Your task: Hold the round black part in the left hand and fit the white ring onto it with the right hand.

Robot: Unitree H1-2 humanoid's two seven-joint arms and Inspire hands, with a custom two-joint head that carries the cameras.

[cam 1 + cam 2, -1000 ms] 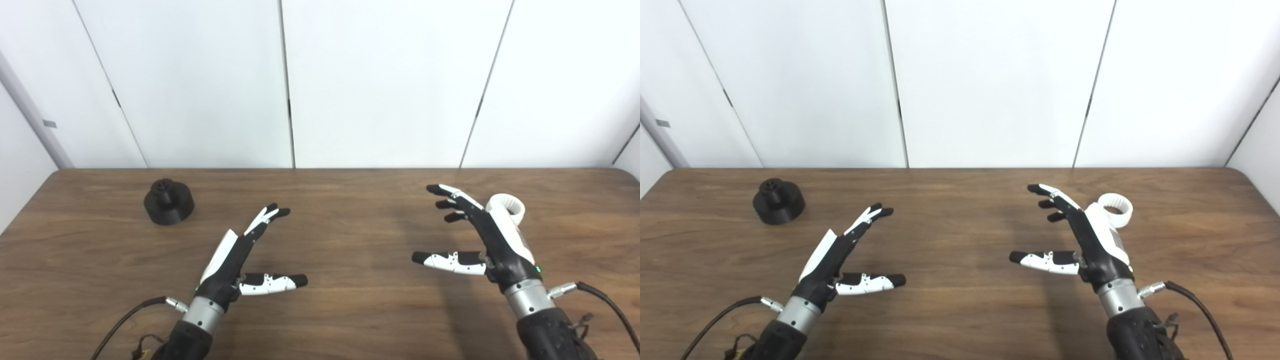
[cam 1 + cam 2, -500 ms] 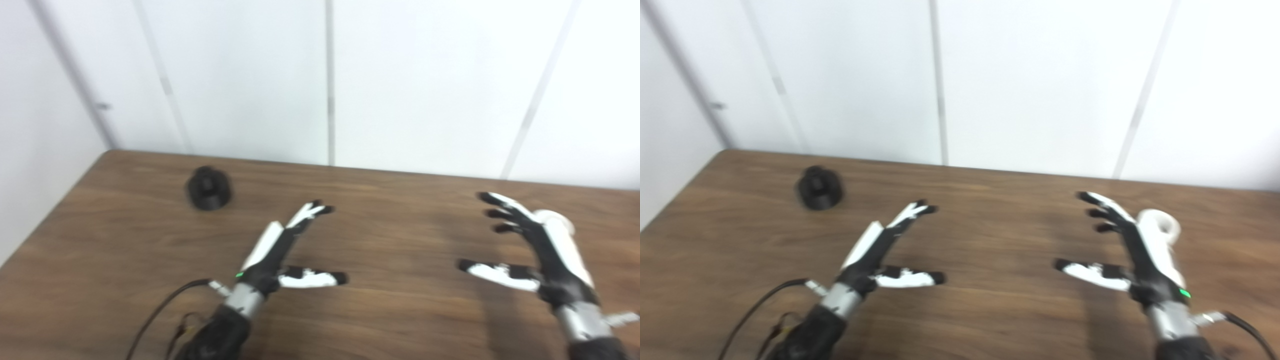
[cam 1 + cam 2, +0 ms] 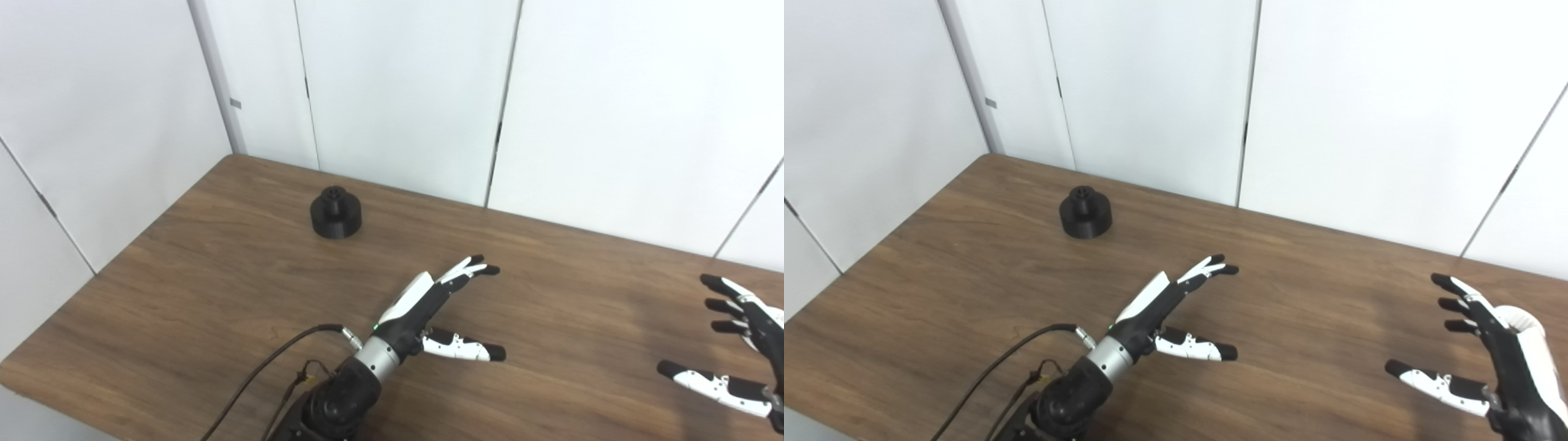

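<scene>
Nothing is done yet: both of my hands are empty, fingers spread wide. My left hand (image 3: pixel 429 306) hovers well short of the round black part (image 3: pixel 335 212), which sits on the table (image 3: pixel 184 275) toward its far left. My right hand (image 3: pixel 1494 361) hides most of the white ring (image 3: pixel 1528 320). Grasping, lifting and fitting all remain.

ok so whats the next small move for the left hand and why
Probably reach the left hand forward and to its left toward the round black part. That hand is open and holds nothing, the part stands alone on the table well beyond its fingertips, and it must be held before the ring goes on.
</scene>
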